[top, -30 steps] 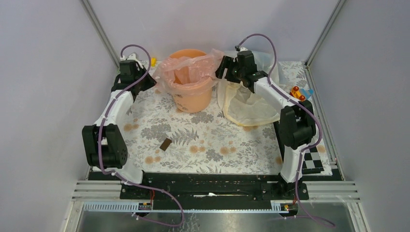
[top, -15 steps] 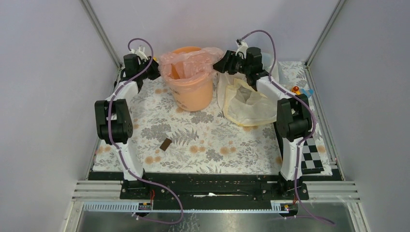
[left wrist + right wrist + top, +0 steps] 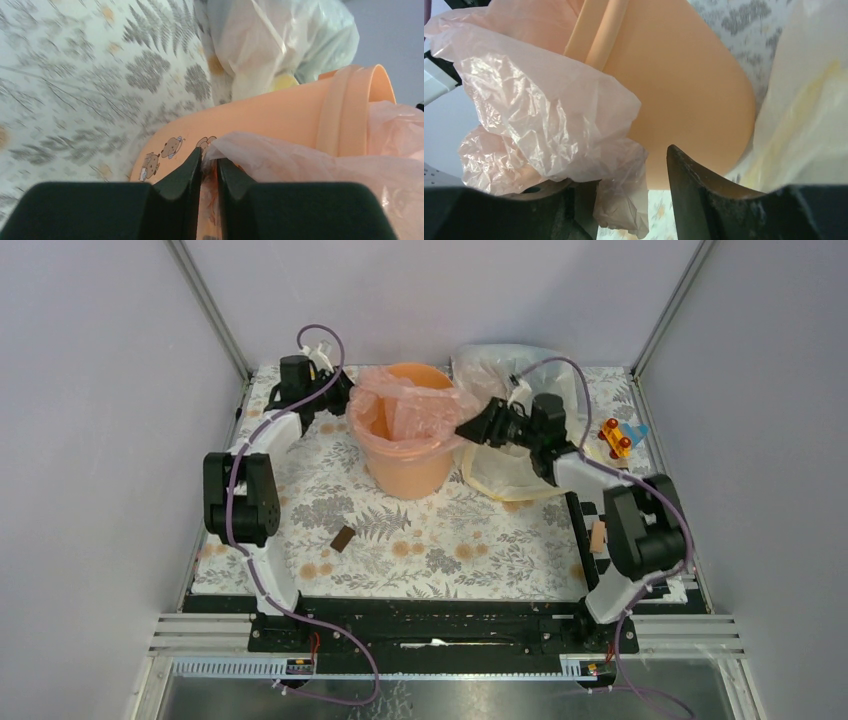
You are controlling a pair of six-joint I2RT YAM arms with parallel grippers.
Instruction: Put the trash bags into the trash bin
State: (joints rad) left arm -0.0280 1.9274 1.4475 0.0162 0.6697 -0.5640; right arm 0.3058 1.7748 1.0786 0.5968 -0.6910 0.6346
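Left gripper (image 3: 209,162): fingers all but closed, pinching a fold of the trash bag (image 3: 300,160) between the tips. This is at the left side of the trash bin (image 3: 270,115), just below its rolled rim.
Right gripper (image 3: 629,170): jaws half open at the bin's right side. Crumpled pink film hangs into the gap and lies over one finger, hiding its tip. The other finger (image 3: 696,185) is bare, and nothing is clamped.
Black rail (image 3: 430,625): runs along the near edge, with both arm bases bolted to it.
Checkered patch (image 3: 652,570): near right corner, beside the right arm's base.
Floral cloth (image 3: 440,530): covers the table, with grey fern leaves and orange blossoms.
Brown piece (image 3: 342,538): small, dark and flat. It lies on the cloth in front of the bin and toward the left, well apart from it.
Trash bin, position: upright on the cloth in the far half, between the two grippers. The left wrist view shows small cartoon figures printed on its side.
Trash bag, position: draped over the bin's rim, with part sunk into the mouth. Loose film bulges outside the rim on both the left and the right.
Cream-yellow bag (image 3: 505,475): slumped on the cloth just beside the bin's right side, partly under the right arm.
Toy (image 3: 618,436): small, in red, yellow and blue, at the right edge of the cloth and well apart from the bin.
Clear whitish bag (image 3: 505,362): puffed up at the far edge, behind the bin and to its right.
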